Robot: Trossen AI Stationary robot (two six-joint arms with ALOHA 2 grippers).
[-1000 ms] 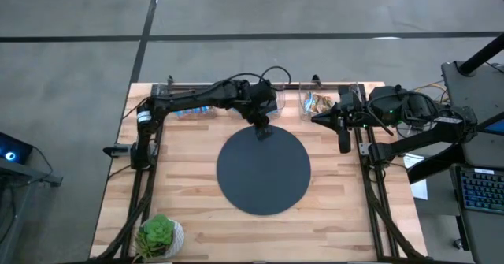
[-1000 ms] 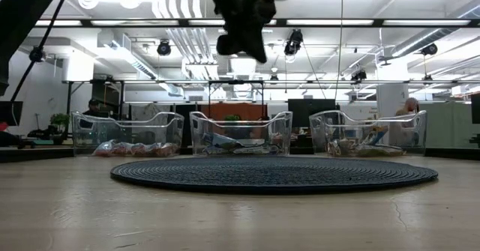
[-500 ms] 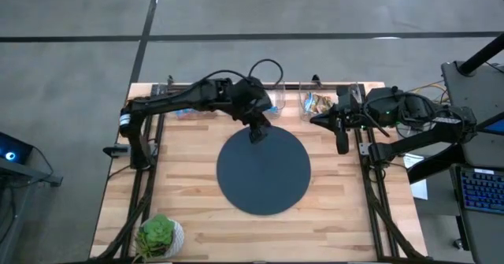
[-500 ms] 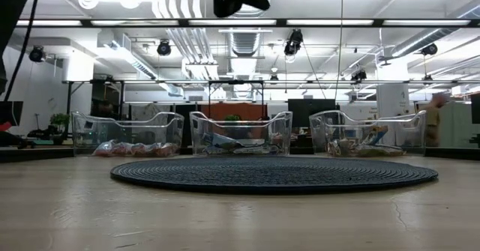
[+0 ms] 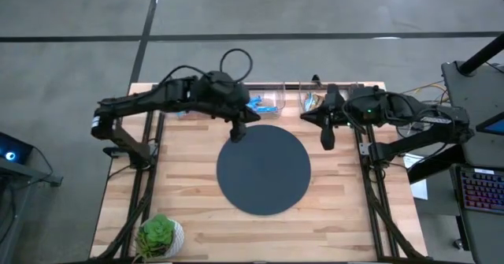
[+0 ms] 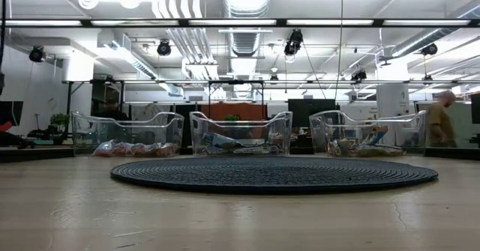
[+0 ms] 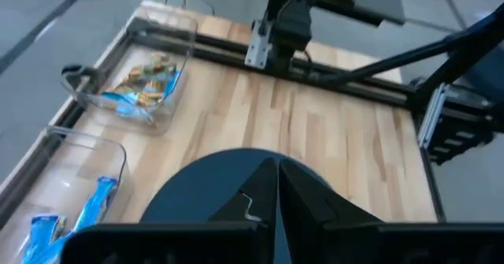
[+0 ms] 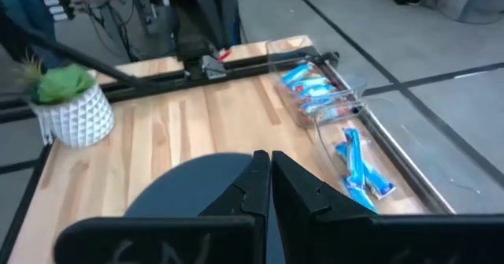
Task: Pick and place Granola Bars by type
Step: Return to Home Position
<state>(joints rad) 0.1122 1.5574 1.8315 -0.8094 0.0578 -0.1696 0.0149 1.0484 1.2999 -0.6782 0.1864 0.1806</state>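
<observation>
Left arm over left bin, bars indistinct

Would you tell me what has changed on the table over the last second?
The left gripper rose and drew back leftward along the mat's far edge; the right gripper shifted slightly toward the middle. Nothing was gripped or released. Bins, bars and plant stayed put.

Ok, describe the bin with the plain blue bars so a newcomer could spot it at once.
Start at the dark round mat mid-table; behind it three clear bins line the far edge. Yours is the middle bin. Its bars are bright blue, whereas the left bin holds blue-and-reddish ones and the right bin brown-tan.
</observation>
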